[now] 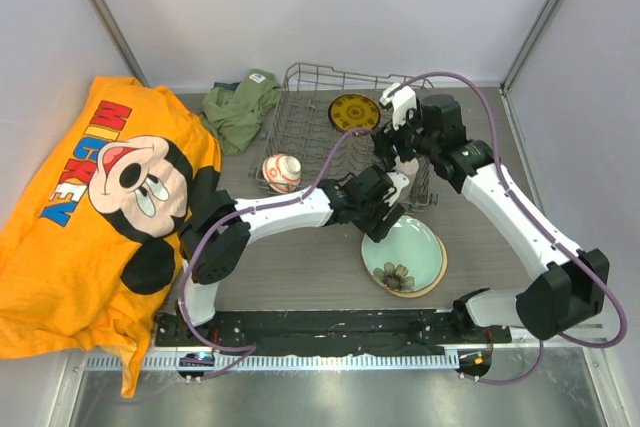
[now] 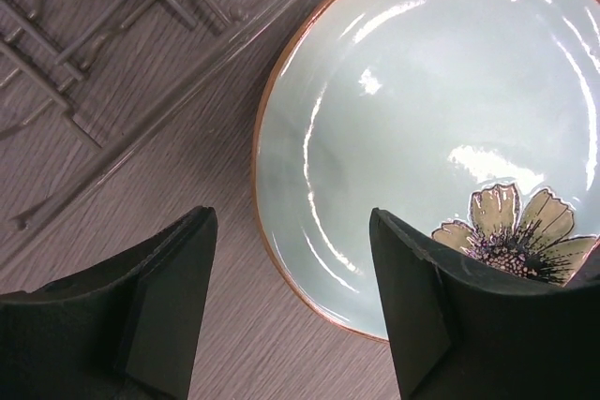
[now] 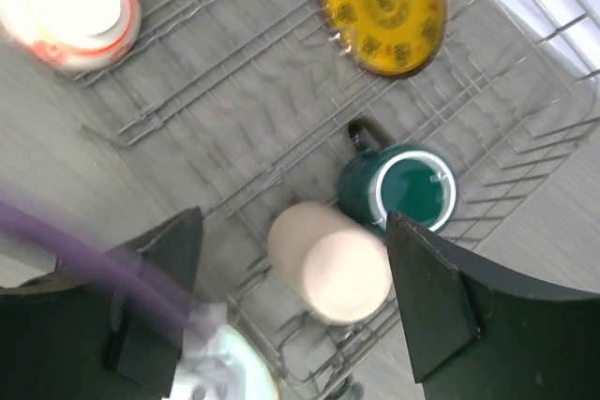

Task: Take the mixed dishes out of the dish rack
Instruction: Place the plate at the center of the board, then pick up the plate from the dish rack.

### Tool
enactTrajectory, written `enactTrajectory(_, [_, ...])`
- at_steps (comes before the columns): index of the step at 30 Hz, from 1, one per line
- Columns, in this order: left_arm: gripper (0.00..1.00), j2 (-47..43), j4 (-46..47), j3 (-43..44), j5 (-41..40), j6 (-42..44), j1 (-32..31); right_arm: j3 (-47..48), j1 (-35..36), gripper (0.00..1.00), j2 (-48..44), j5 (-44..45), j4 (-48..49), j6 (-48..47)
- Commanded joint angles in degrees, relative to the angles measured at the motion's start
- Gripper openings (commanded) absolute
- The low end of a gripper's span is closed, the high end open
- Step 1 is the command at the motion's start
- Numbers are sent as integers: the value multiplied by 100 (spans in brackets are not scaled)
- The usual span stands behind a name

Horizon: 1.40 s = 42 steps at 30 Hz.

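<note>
The grey wire dish rack (image 1: 310, 132) stands at the back of the table. In it a small yellow patterned plate (image 1: 354, 111) stands upright. A beige cup (image 3: 333, 264) stands next to a dark teal mug (image 3: 403, 189). A red-and-cream bowl (image 1: 281, 172) sits at the rack's front left corner. My right gripper (image 3: 292, 231) hangs open above the cup, holding nothing. The pale green plate (image 1: 405, 252) with a painted flower lies flat on the table in front of the rack. My left gripper (image 2: 291, 231) is open and empty over its rim (image 2: 281, 231).
An orange Mickey T-shirt (image 1: 100, 207) covers the table's left side. A green cloth (image 1: 240, 112) is bunched left of the rack. Purple cables loop over both arms. The left arm reaches across in front of the rack.
</note>
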Motion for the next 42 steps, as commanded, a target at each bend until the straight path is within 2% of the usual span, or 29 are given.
enactTrajectory(1, [71,-360,-75,177,55,369,-253,588,-155,81,486,1208,973,-110])
enactTrajectory(11, [72,-799,-110,-34,-112,1019,-253,1748,-242,81,1786,1384,1228,-250])
enactTrajectory(15, [79,-1168,22,-315,-112,1327,-253,2117,-347,81,2252,1332,1316,-338])
enactTrajectory(20, [82,-1712,250,-737,-578,1741,-244,2635,-506,80,2875,1270,1359,-294])
enactTrajectory(27, [88,-2065,303,-957,-728,2066,-200,3102,-734,81,3333,1042,1421,-127])
enactTrajectory(33, [89,-2039,303,-1089,-824,2128,-77,3173,-901,81,3177,269,1210,-48])
enactTrajectory(42, [89,-1854,119,-853,-1219,2383,213,2110,-963,80,2017,-487,1043,40])
